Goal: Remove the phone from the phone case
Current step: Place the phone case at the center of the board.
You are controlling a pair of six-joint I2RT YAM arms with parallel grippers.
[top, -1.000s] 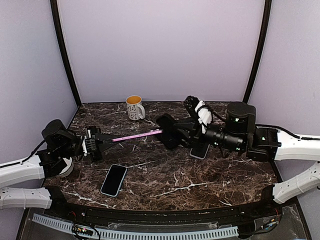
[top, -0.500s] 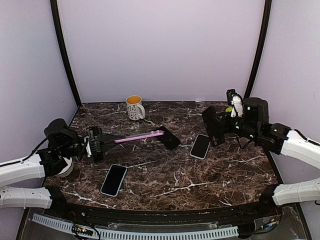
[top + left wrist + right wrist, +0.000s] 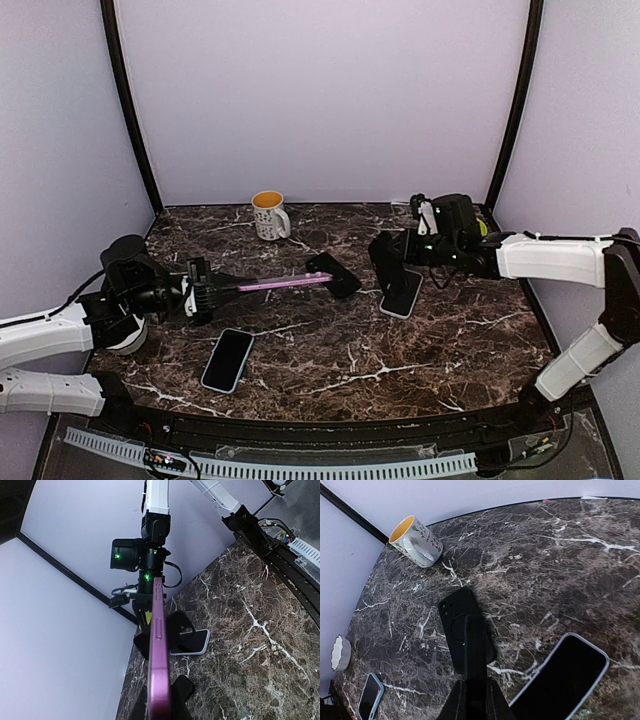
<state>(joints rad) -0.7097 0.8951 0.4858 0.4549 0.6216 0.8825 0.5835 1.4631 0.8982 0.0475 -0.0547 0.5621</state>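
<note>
**A:** So, where was the pink case (image 3: 285, 282) at that moment?

**B:** Off the bench (image 3: 450, 360), up in the air. The left tool (image 3: 225, 288) was clenched on its near end. It held the case out level and turned edge-on, so the left wrist view showed only the thin pink side with its buttons.

**A:** And what sat inside it?

**B:** I couldn't tell. Neither the top view nor the wrist view showed its face.

**A:** What was at its far end?

**B:** A black case (image 3: 342, 280) lay on the marble, with a camera hole and a ring showing. In the top view the pink tip reached it, but I couldn't say whether the two touched.

**A:** The right tool (image 3: 387, 262)?

**B:** Closed, and aimed down toward the black case from the right. It hung above the bench between that case and a phone with a pale rim (image 3: 402, 295), which lay screen up. A flat black strip ran out past its jaws. I couldn't tell whether that was something held or just the fingers pressed together.

**A:** Anything else lying about?

**B:** A second phone in a light blue case (image 3: 228, 360) lay screen up near the front left, well apart from the others. A white spotted mug (image 3: 268, 214) with a yellow inside stood at the back.
</note>
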